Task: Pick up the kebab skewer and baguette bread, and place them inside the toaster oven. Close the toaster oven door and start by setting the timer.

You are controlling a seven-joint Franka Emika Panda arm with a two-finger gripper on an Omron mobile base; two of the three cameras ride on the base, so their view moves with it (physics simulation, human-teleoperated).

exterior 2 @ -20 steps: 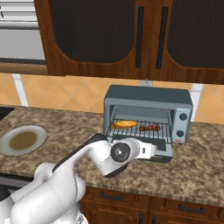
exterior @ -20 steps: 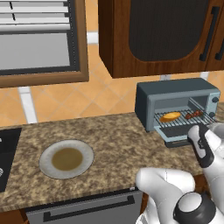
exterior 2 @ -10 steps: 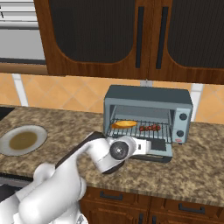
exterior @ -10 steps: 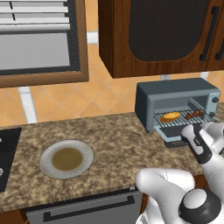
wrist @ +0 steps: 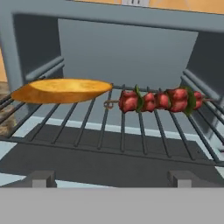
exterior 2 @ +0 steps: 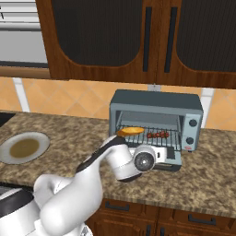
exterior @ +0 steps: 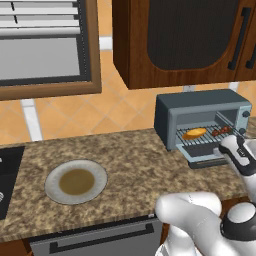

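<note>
Hand: the robot's hand (wrist: 112, 177) stood released and empty, fingertips spread wide just in front of the open toaster oven (exterior 2: 156, 102).
Door: the toaster oven door (exterior: 206, 159) lay folded down flat on the desk (exterior 2: 207, 184), directly beneath the hand.
Rack: the wire rack (wrist: 131, 127) sat partly out of the oven mouth, carrying both foods.
Baguette bread: the golden loaf (wrist: 61, 90) rested on the left of the rack, its outer end poking past the rack's edge.
Kebab skewer: the skewer (wrist: 157, 100) lay on the right of the rack, its stick tip just beside the loaf's inner end.
Plate: a used plate (exterior: 76, 181) stood well apart on the desk, toward the stove.
Step in hand: loading appeared finished; pushing the rack back in before closing the door looked to be the step at hand.
Next move: the hand would likely need to reach forward and push the rack in, then drop to the door's free edge, get under its handle and swing the flap up, then reach the knobs (exterior 2: 192, 123) on the right for the timer.
</note>
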